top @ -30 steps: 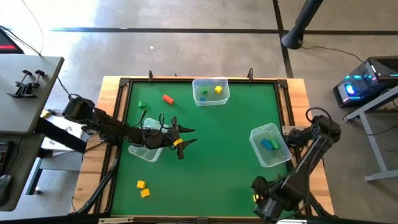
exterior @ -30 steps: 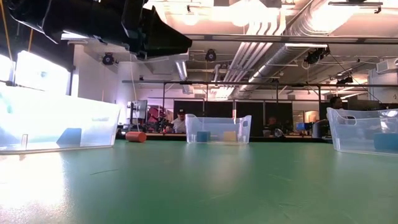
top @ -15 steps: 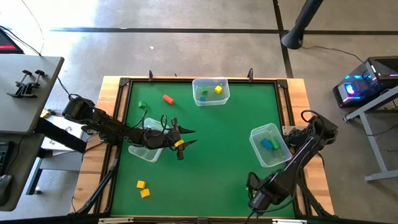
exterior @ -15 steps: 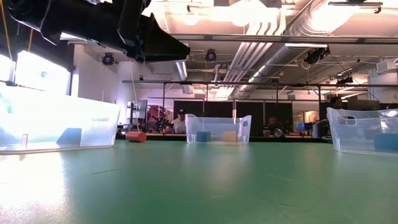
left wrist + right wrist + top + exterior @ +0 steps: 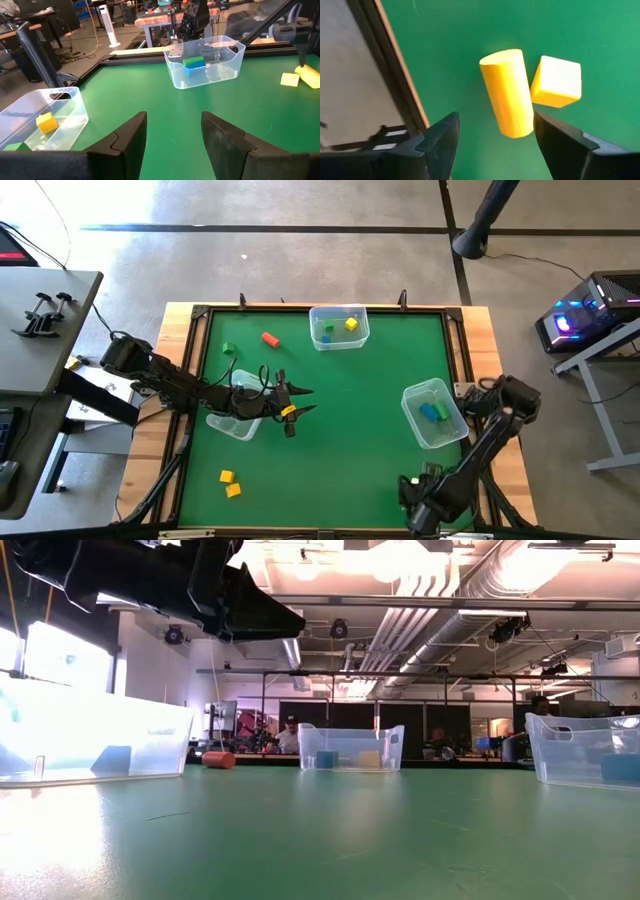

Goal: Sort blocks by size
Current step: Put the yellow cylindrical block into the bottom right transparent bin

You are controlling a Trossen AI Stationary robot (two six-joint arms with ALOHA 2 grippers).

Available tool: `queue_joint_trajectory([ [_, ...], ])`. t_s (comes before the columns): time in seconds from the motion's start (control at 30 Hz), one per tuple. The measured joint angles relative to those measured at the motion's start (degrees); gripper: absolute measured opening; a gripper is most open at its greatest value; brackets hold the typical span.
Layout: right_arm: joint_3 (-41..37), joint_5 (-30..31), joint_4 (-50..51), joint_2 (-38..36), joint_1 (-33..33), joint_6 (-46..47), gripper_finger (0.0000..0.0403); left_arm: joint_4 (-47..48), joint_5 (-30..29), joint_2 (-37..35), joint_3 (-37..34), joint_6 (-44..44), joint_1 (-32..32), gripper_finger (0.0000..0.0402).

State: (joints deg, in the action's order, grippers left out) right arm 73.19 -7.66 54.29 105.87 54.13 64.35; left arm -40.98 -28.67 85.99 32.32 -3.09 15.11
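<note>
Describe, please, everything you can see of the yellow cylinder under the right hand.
The yellow cylinder is a short, smooth, solid-coloured piece lying on its side on the green table, near the edge rail. One flat round end faces the camera. A yellow cube sits right beside it, touching or nearly so. The right hand hovers open above it, not touching.

Three bins (image 5: 338,309) stood on the counter (image 5: 350,450). There were twelve blocks (image 5: 227,476) in all. Five were yellow: a loose pair, a cylinder (image 5: 508,92) and a cube (image 5: 557,81) lying together, and one in a bin. Three were green: one loose (image 5: 228,349) and two in bins. Three were blue, one in each bin. One was red-orange (image 5: 269,338), loose. Two arms (image 5: 175,383) reached over the counter.
</note>
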Motion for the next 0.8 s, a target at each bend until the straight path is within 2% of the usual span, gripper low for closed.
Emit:
queue_joint_trajectory([
  [0.47, 0.00, 1.95, 0.35, 5.50, 1.07, -0.16, 0.0242, 0.02, 0.00, 0.01, 0.00, 0.04, 0.00, 0.0172],
  [0.6, 0.00, 3.72, 0.32, 5.50, 1.07, 1.08, 0.0207, 0.03, 0.00, 0.01, 0.00, 0.04, 0.00, 0.0172],
  [0.8, 0.00, 3.82, 0.30, 5.53, 1.07, 3.79, 0.0129, 0.05, 0.00, 0.01, 0.00, 0.04, -0.01, 0.0172],
])
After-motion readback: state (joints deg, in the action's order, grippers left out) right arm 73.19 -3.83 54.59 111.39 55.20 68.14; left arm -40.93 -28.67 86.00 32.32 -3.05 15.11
